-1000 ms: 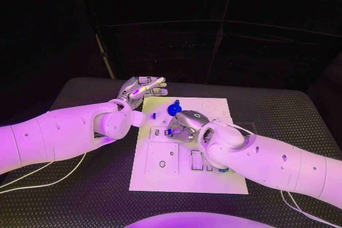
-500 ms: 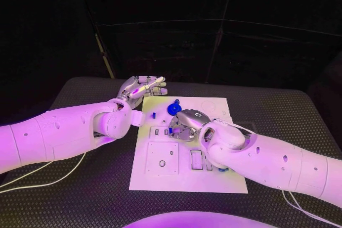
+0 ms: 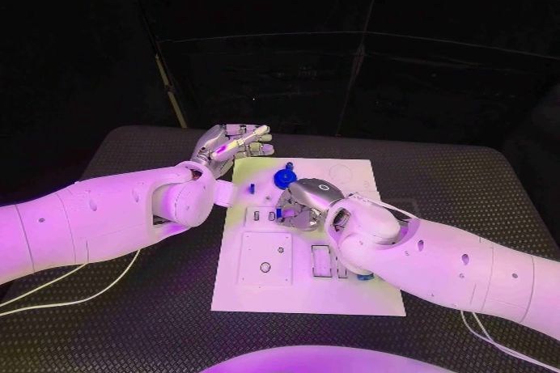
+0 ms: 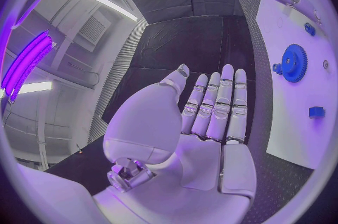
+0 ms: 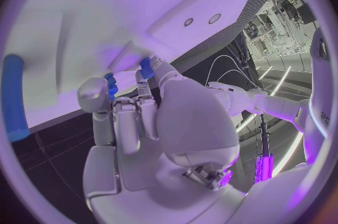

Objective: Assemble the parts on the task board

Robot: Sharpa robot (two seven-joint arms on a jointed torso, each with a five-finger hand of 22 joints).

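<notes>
The white task board (image 3: 306,284) lies mid-table. A blue gear (image 3: 284,179) (image 4: 292,62) stands near its far end, with a small blue part (image 3: 248,188) (image 4: 316,112) beside it. My right hand (image 3: 306,200) (image 5: 151,122) is curled down over the board's middle. Its thumb and a finger pinch a small blue part (image 5: 110,87) (image 3: 282,214) against the board. My left hand (image 3: 234,141) (image 4: 204,122) hovers off the board's far left corner, palm flat, fingers straight, holding nothing.
A long blue piece (image 5: 13,97) lies on the board beside my right hand. Another blue piece (image 3: 365,277) peeks out by my right forearm near the board's slots (image 3: 321,261). Black ribbed table (image 3: 140,308) surrounds the board; white cables (image 3: 47,292) trail at the left.
My right hand has hardly moved, still curled over the small blue part. My left hand has stayed put.
</notes>
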